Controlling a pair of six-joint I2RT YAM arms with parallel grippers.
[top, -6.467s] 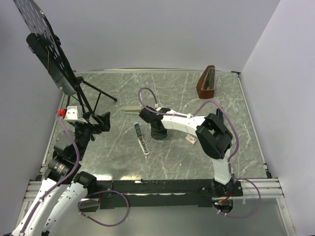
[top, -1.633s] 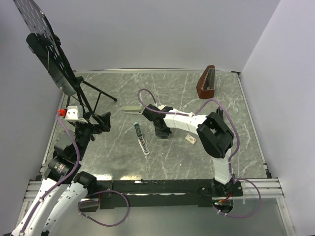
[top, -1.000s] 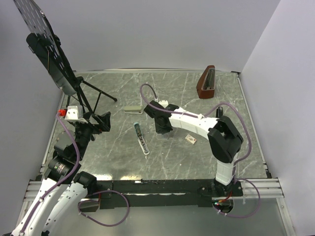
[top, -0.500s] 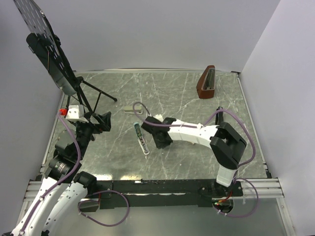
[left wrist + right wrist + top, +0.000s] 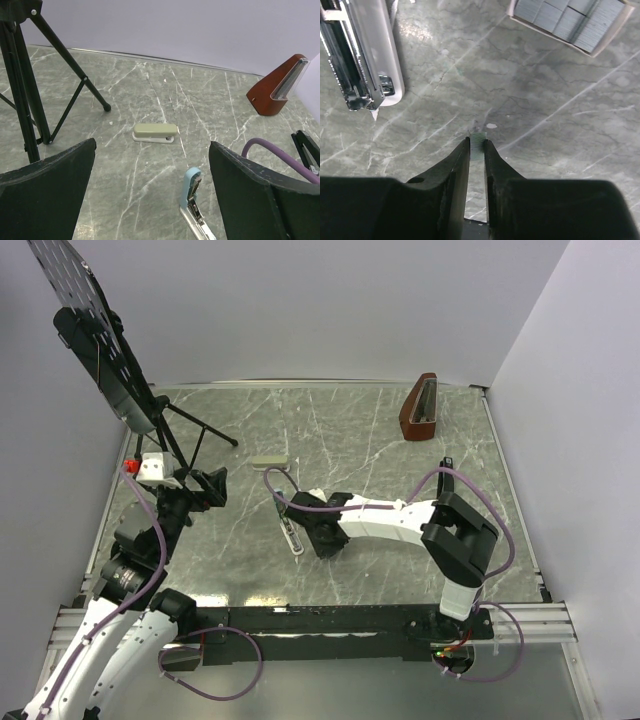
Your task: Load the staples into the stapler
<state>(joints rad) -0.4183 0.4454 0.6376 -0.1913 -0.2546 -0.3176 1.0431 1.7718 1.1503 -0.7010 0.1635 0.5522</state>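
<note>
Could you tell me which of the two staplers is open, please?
The white-based stapler nearest the right gripper, its silvery rail exposed; the grey-green stapler farther back is shut.

Robot lab cell: plain white walls [image 5: 350, 310] enclose grey marble-pattern bench [image 5: 350, 430], black tripod [image 5: 163, 428], aluminium mounting rail [image 5: 535, 621].

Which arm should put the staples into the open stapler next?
Right. The right gripper pinches the staples and hangs right beside the stapler, whose rail lies open. The left gripper is open, empty, and well off to the left by the tripod.
</note>
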